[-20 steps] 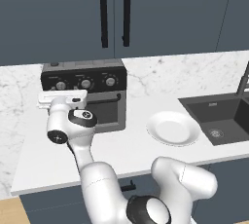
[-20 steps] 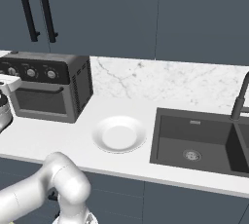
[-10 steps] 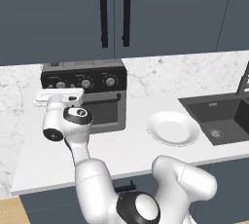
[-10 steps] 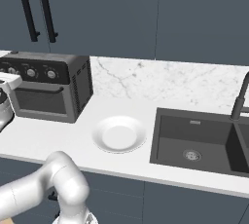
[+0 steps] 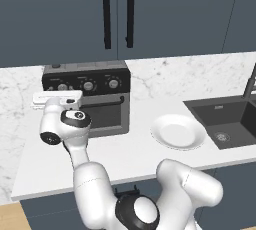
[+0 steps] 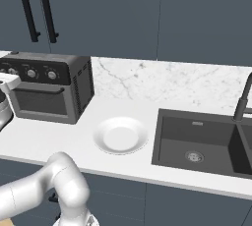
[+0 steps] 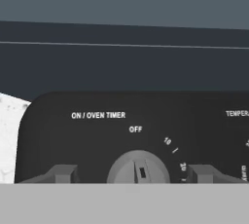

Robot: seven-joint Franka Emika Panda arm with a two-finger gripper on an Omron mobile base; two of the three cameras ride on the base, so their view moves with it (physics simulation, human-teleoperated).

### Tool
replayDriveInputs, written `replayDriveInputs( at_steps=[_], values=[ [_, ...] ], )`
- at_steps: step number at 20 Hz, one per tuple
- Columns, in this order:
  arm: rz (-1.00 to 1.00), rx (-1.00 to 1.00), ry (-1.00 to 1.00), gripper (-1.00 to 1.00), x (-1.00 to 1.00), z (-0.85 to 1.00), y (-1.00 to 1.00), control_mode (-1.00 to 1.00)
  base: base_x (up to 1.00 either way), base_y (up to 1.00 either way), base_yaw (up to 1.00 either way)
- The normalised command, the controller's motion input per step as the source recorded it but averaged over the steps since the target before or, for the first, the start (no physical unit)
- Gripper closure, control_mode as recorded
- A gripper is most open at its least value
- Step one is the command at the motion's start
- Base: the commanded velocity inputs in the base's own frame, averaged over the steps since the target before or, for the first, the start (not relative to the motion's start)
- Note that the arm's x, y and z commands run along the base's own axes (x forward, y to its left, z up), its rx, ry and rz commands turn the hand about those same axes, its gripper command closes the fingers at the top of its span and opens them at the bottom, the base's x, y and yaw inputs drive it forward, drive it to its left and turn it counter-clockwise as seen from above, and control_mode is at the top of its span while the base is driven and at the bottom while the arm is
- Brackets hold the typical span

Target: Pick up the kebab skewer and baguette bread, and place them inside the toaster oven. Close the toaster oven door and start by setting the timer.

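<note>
The pincer (image 7: 131, 174) faces the control panel of the toaster oven (image 5: 90, 99), its two finger tips (image 7: 61, 174) standing apart, one at 9 o'clock and one at 3 o'clock of the timer knob (image 7: 138, 168). The tips flank the knob without visibly touching it. The knob's marker points to 12 o'clock, at the printed OFF, below the label ON / OVEN TIMER; the minute marks run from 1 o'clock round toward 3 o'clock.

In the left base view the hand sits against the left end of the panel. The toaster oven door (image 5: 102, 113) stands shut, its black bar handle along the upper edge. Kebab skewer and baguette bread cannot be made out through the dark glass; judged from the closed door, both are presumably inside.

At 3 o'clock of the oven a white plate (image 5: 178, 132) lies bare on the tabletop (image 5: 130, 149), with the sink (image 6: 204, 141) beyond it.

Assessment: loading and door closing appear complete. Outstanding: grip the knob and turn it off OFF.
</note>
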Motion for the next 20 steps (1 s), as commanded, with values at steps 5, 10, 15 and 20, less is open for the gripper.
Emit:
replayDriveInputs(
  at_steps=[5, 10, 15, 20],
  values=[
    [-0.01, 0.0, -0.01, -1.0, 0.01, -0.04, 0.0, -1.0, 0.0, 0.0, 0.0],
    [-0.01, 0.0, -0.04, -1.0, 0.0, 0.0, 0.0, -1.0, 0.0, 0.0, 0.0],
    [0.0, 0.0, -0.03, -1.0, 0.0, 0.0, 0.0, -1.0, 0.0, 0.0, 0.0],
    [0.0, 0.0, -0.02, -1.0, 0.0, 0.0, 0.0, -1.0, 0.0, 0.0, 0.0]
  ],
)
